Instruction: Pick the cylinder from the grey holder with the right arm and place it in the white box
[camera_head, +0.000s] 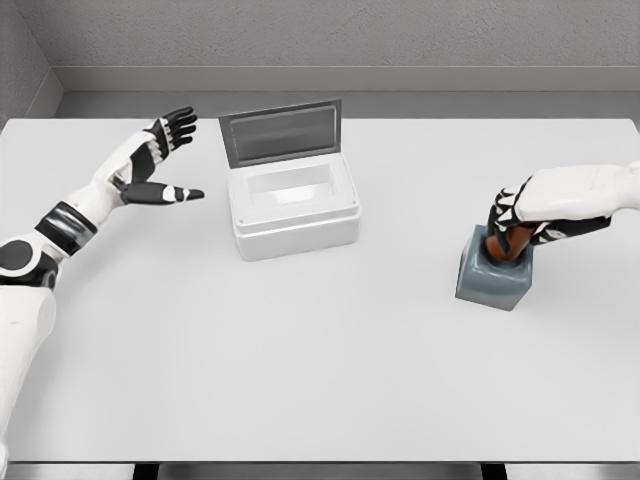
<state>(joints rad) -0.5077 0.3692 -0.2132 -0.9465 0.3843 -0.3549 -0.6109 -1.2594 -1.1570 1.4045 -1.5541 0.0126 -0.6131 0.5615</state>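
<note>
A reddish-brown cylinder (497, 246) stands in the grey holder (492, 276) at the table's right. My right hand (516, 222) reaches in from the right edge, its fingers curled around the cylinder's top, hiding most of it. The white box (293, 210) sits at the centre left with its grey lid (281, 131) standing upright behind it; the inside looks bare. My left hand (163, 160) hovers left of the box, fingers spread, holding nothing.
The white table (320, 360) ends at a grey wall at the back. Its front edge runs along the bottom of the view. A wide stretch of tabletop separates holder and box.
</note>
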